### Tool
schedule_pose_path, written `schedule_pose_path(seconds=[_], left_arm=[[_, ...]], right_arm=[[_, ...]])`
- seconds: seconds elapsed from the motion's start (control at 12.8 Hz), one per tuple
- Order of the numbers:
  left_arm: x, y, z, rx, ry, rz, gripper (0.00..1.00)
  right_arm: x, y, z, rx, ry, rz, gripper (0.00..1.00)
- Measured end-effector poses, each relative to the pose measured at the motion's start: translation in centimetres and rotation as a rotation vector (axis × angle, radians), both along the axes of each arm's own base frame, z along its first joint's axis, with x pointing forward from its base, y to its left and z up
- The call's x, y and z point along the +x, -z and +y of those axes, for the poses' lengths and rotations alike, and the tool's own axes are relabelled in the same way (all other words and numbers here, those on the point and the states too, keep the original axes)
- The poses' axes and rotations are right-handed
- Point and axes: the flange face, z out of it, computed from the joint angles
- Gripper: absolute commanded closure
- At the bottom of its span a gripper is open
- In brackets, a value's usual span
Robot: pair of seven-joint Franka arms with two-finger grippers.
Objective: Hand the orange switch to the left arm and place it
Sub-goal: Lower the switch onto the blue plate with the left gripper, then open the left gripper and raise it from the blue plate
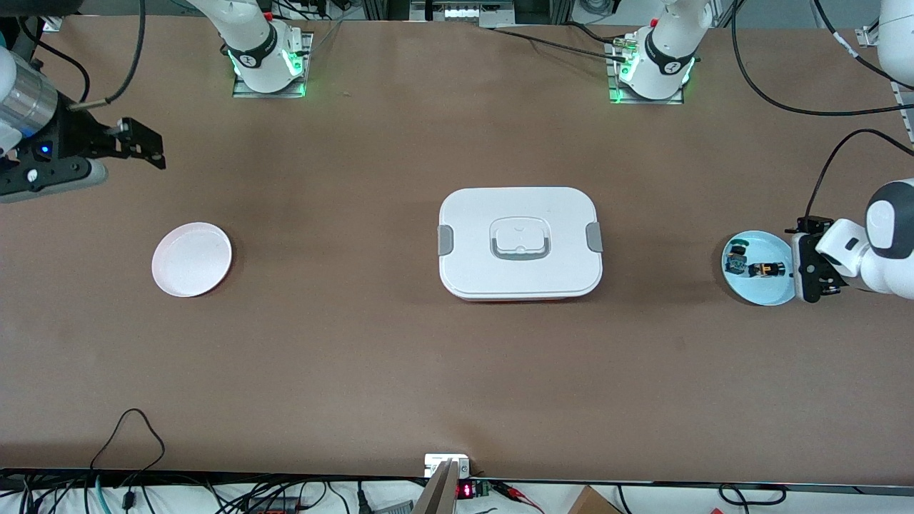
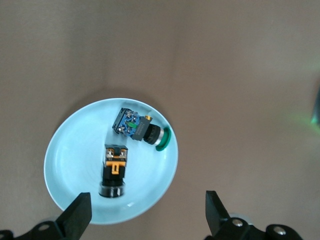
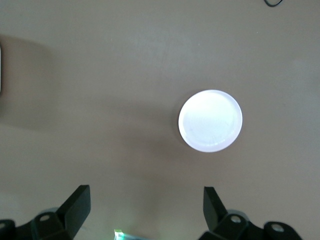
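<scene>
We see the left gripper (image 2: pixel 145 212) spread wide and empty above the pale blue plate (image 1: pixel 778 293). The orange switch (image 2: pixel 114 171) lies in that plate, at about ten o'clock from the gripper's midpoint. The right gripper (image 3: pixel 145 210) moves, spread, empty.

A brown table (image 1: pixel 357 343) fills the scene. A white plate (image 1: pixel 191 259) is set on it toward the right arm's end, lying flat and bare. A pale blue plate (image 1: pixel 753 285) is set toward the left arm's end. In the blue plate a small black switch with a blue-green part (image 2: pixel 137 127) is laid on its side, its green ring (image 2: pixel 164 140) close to the plate's rim. Black cables (image 1: pixel 821 107) are trailed over the table's edge by the left arm's end, and another cable (image 1: pixel 132 428) is looped onto the edge nearest the front camera. A small device with red digits (image 1: pixel 465 490) is seen just below that edge.
</scene>
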Motion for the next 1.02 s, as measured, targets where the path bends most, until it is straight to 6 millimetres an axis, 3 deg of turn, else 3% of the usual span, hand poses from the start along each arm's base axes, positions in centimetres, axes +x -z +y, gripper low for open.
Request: schedule_pose_path(seconds=[0.31,0.78,1.02], left_arm=[[0.7,-4.9,-3.1,0.09,-0.196,0.054,0.0],[0.2,-15.1,-12.7,0.256,-0.445,0.024,0.0],[0.3,-17.5,-13.3,0.28,-0.518,-0.023,0.0]], right_arm=[[0.8,1.5,1.7,-0.004,0.07,-0.016,0.0],[-3.2,3.2,1.6,-0.002,0.071,-0.06,0.0],[-3.1,2.9,0.3,0.003,0.095,-0.088,0.0]])
